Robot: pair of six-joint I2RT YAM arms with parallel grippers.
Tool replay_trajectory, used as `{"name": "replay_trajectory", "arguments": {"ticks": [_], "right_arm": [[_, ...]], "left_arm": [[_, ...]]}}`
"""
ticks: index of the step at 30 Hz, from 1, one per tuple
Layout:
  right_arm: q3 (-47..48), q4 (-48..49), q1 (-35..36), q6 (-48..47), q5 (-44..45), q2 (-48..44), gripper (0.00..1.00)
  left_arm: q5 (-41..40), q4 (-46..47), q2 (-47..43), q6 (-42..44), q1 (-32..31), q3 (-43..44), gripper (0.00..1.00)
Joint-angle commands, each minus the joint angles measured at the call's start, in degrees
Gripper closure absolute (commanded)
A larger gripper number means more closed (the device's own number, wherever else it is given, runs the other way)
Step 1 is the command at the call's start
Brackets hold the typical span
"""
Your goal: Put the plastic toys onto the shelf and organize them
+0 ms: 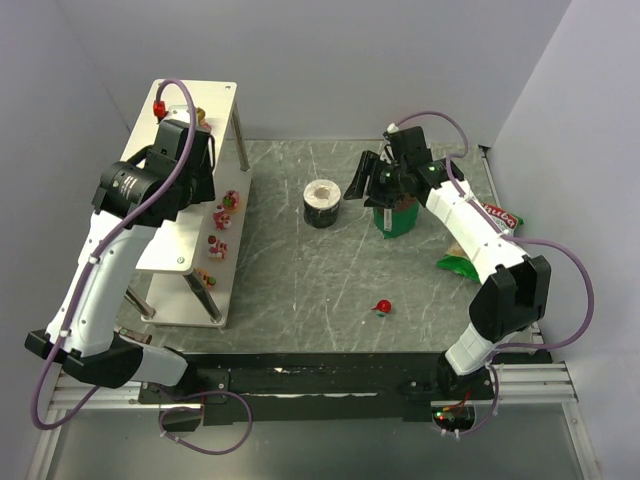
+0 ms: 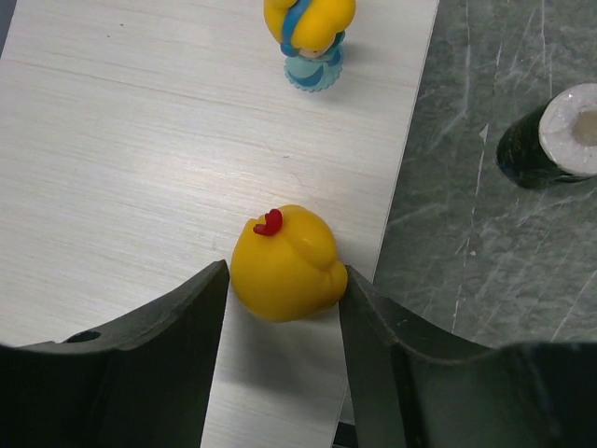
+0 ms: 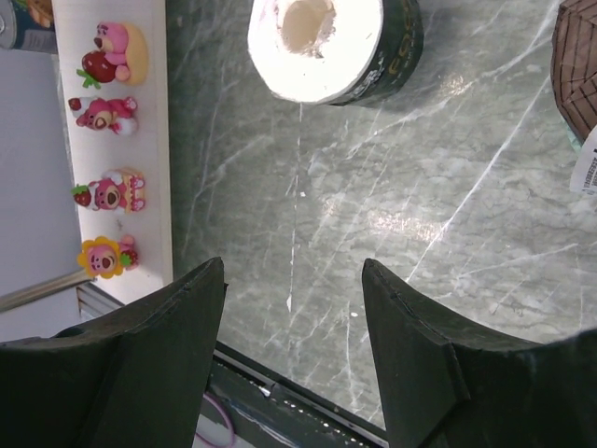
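You're likely setting the yellow toy (image 2: 283,261) on the shelf (image 2: 140,140); the left tool (image 2: 284,273) flanks it, grip unclear. The right tool (image 3: 291,269) gapes empty. Next, release and lift straight.

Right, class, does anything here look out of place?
Yes: one small red toy lies alone on the table, far from the shelf where the other toys stand in a row.
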Motion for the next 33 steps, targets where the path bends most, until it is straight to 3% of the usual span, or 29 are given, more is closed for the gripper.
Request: {"name": "replay_trajectory", "arguments": {"ticks": [1,7,21,33], "right_arm": [[0.7,1.7,0.2,-0.6,-0.3,-1.3,0.32],[-0.1,1.7,0.3,-0.6,0.0,-1.8,0.32],[-0.9,1.6,0.3,-0.1,-0.1,-2.2,0.32],[-0.5,1.3,0.7,0.2,0.3,-1.8,0.32]], "left_arm": [[0.3,-1.5,-0.2,-0.2,0.1,0.8,0.42],[-0.8,-1.8,-0.6,-0.7,0.1,1.0,0.34],[-2.5,-3.2,-2.9,-2.5,0.1,0.7,0.37],[-4.0,-3.2,-3.9,-2.5,0.2,-1.2,0.51]]}}
